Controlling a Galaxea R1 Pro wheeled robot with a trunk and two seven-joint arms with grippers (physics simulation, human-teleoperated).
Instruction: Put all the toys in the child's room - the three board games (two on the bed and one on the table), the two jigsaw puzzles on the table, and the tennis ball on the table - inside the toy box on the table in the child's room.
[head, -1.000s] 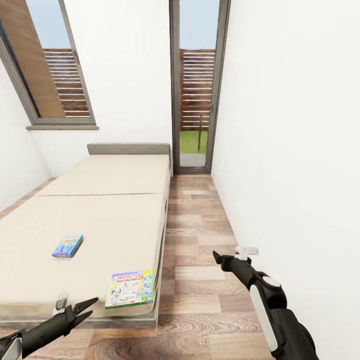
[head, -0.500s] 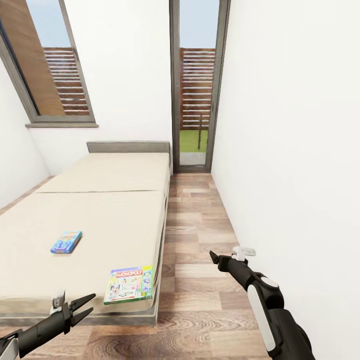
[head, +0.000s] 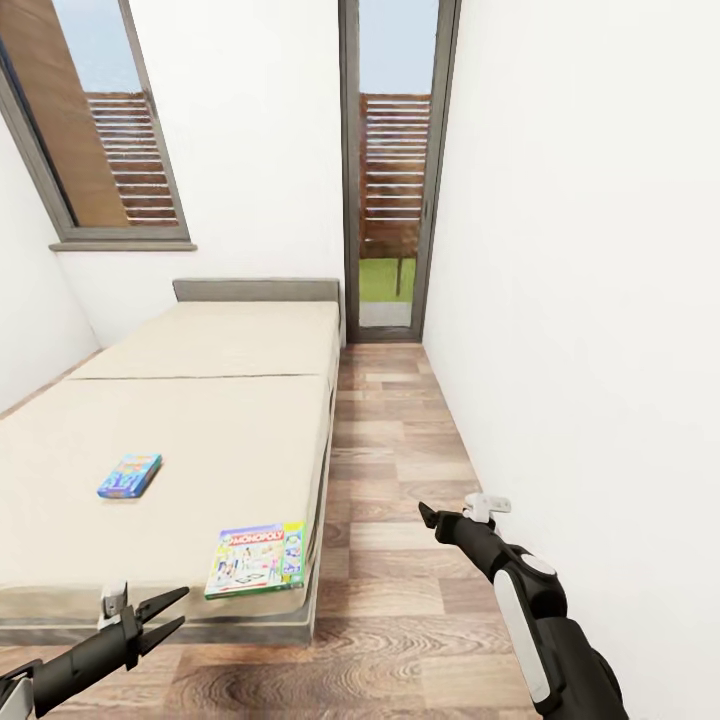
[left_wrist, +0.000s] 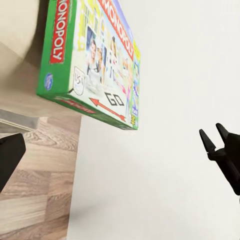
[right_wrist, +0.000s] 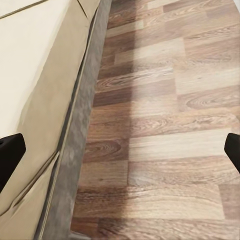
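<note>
The green game (head: 256, 559) is lying flat at the bed's (head: 200, 440) near corner, its edge overhanging slightly; the blue game (head: 130, 474) is lying farther in, well apart. The left gripper (head: 165, 618) is hovering near the green game, fingers spread, empty. The right gripper (head: 424, 513) is hanging over the floor (head: 400, 440), fingers spread, empty.

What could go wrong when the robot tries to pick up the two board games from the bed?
The green game lies at the bed's corner, close to the edge, so a nudge from the open left gripper might push it onto the floor. The small blue game lies further in, so reaching it may be awkward.
</note>
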